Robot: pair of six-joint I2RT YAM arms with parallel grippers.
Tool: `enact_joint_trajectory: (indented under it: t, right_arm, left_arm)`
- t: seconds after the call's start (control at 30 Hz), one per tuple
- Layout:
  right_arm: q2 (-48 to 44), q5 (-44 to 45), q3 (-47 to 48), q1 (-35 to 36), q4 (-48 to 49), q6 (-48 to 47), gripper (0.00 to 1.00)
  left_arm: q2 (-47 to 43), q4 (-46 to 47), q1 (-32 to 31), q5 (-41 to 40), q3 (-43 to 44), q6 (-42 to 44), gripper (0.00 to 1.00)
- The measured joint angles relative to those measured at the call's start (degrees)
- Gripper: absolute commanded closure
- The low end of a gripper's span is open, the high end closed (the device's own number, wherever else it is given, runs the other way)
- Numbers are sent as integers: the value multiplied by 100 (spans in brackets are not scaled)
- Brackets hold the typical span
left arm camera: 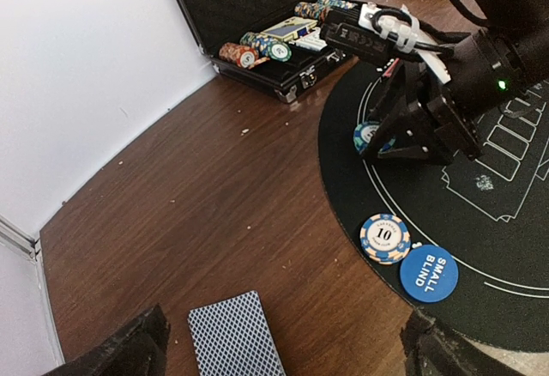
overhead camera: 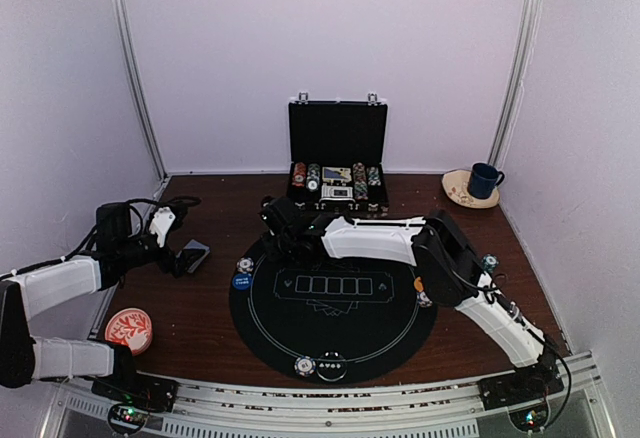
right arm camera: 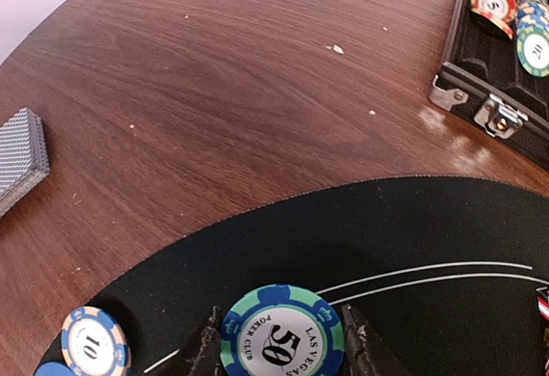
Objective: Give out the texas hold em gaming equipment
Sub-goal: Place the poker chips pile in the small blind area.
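A teal-and-blue "50" poker chip sits between the fingers of my right gripper, which is shut on it low over the far-left part of the black round mat. The left wrist view shows that chip at the gripper's tip. A "10" chip and a blue "small blind" button lie at the mat's left edge. The grey-blue-backed card deck lies on the wood, under my wide-open left gripper, which touches nothing. Another chip and a dark button lie at the mat's near edge.
The open black briefcase with rows of chips stands behind the mat. A red-and-white round dish lies near left. A blue mug stands on a saucer at the back right. An orange button and a chip lie at right.
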Motion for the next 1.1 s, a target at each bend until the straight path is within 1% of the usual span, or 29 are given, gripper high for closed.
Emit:
enact_joint_trajectory:
  t: [0.37,0.73,1.1]
  right_arm:
    - [83,-293,87,96,297,-369,61]
    - [365,-424,153,120,531,-361,61]
    - [380,-525,160,120,610,-297,56]
  left_arm:
    - [0,0,0,0,0,0,2]
    - [0,0,0,0,0,0,2]
    - [33,0,0,0,0,0,2]
